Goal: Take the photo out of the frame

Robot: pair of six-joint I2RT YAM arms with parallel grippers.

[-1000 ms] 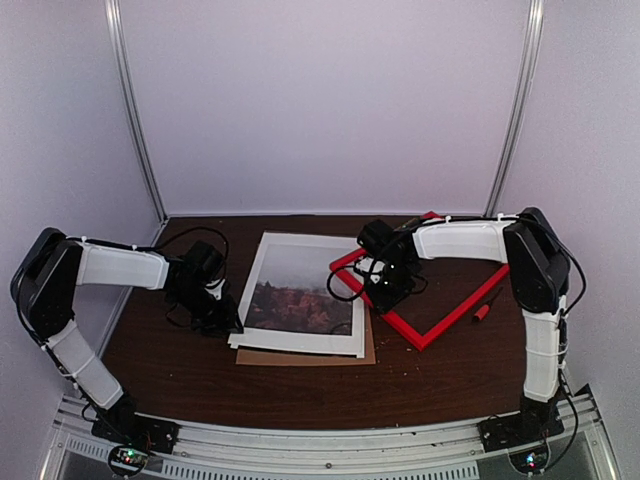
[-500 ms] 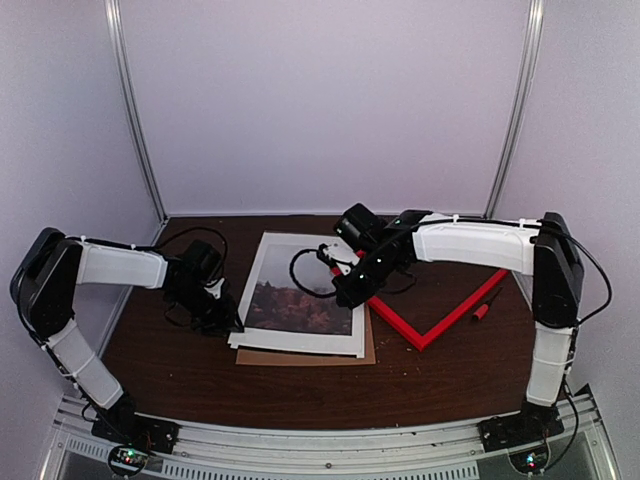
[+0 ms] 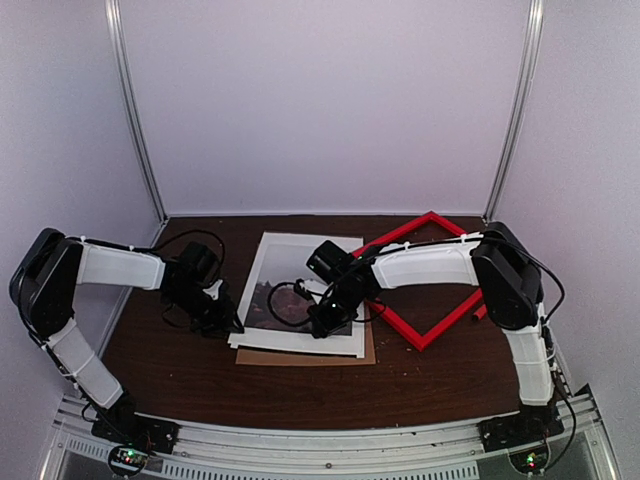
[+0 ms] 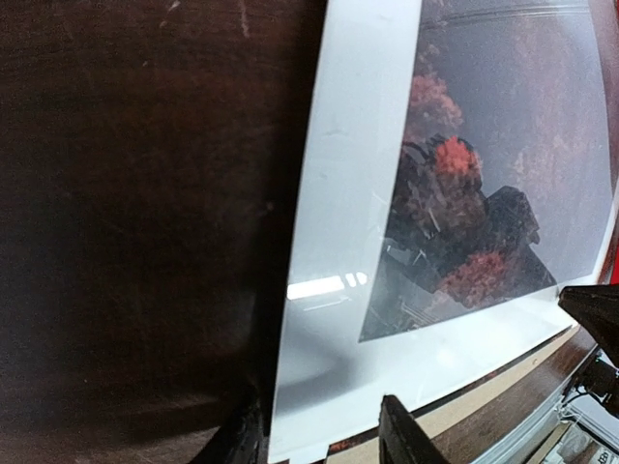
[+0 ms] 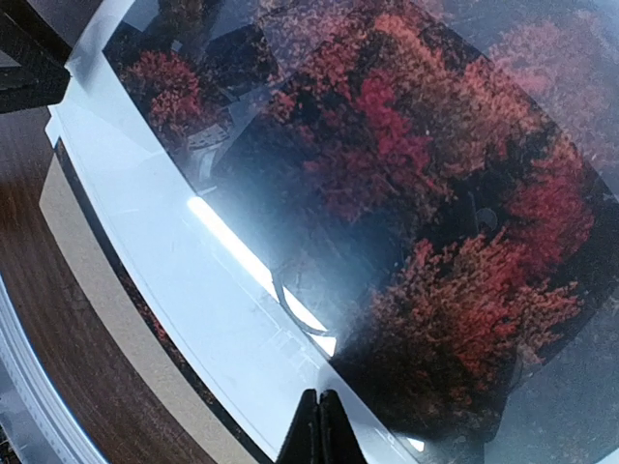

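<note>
- Left gripper low at the near left corner of the paper stack, fingers parted either side of that corner, no visible pinch on anything.
- White mat on top, photo visible through its window, brown board underneath, all flat on the table.
- Glossy glare across the surface; possibly a clear sheet over it, hard to tell.
- Right gripper clenched and empty, tips pressed together, poised over the mat's near border just below the red trees; contact with the surface unclear.
- Likely step: parting the mat from the photo. Best done by easing the closed tips under the mat's near edge and lifting slowly, with the left corner pinned to keep the print from dragging or creasing.
- Red frame to the right, set diagonally, just beside the stack: hollow, nothing inside, bare table visible through it. Photo already outside it, within the stack.
</note>
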